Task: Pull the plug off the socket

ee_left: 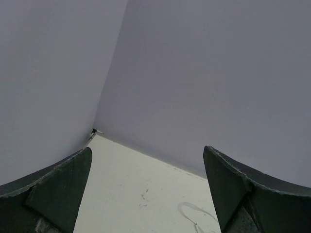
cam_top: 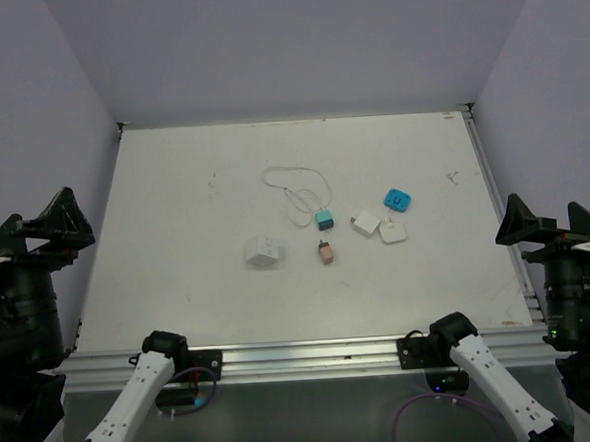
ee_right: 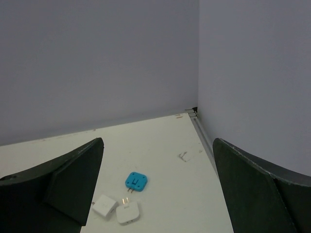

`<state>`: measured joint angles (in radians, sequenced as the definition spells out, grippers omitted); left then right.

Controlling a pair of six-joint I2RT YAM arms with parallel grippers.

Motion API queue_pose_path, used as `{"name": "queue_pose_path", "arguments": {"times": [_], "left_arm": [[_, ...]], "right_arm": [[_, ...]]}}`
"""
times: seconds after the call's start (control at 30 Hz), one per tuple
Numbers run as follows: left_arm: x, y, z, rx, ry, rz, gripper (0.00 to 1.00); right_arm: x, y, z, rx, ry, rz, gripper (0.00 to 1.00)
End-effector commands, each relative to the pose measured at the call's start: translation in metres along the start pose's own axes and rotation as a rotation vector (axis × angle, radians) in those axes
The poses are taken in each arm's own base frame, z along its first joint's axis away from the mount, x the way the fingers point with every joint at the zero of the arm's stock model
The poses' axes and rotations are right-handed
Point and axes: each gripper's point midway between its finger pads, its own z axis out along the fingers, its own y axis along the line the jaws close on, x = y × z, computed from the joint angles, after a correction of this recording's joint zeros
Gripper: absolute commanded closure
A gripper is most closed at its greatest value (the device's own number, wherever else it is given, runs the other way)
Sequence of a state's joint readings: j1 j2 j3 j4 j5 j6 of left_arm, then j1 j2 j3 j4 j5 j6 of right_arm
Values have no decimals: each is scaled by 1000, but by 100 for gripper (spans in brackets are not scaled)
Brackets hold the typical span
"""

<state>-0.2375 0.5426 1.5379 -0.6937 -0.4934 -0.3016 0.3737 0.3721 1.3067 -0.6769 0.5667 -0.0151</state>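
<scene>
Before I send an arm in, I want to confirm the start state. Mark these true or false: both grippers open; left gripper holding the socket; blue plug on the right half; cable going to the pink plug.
1. The left gripper and right gripper are both open. True.
2. The left gripper holds the socket. False: it is empty, and the socket sits untouched on the table.
3. The blue plug lies on the table's right half, near a white plug. True.
4. The white cable runs to the pink plug. False: it ends at the teal plug.
</scene>
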Motion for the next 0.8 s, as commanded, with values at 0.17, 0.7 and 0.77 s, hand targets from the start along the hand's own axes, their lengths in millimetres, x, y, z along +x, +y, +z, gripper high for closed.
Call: {"name": "queue_pose_path", "arguments": {"times": [0.17,0.7,0.77], "left_arm": [[18,10,6,-50,22,46,1],[43,10,17,-53,59,63,0],[45,10,17,-52,62,64,0]], "right_arm": [[-12,0,2,1,-56,-4,1],[-4,8,8,-24,-44,-11,1],[-2,8,8,-23,-43,-12,1]]}}
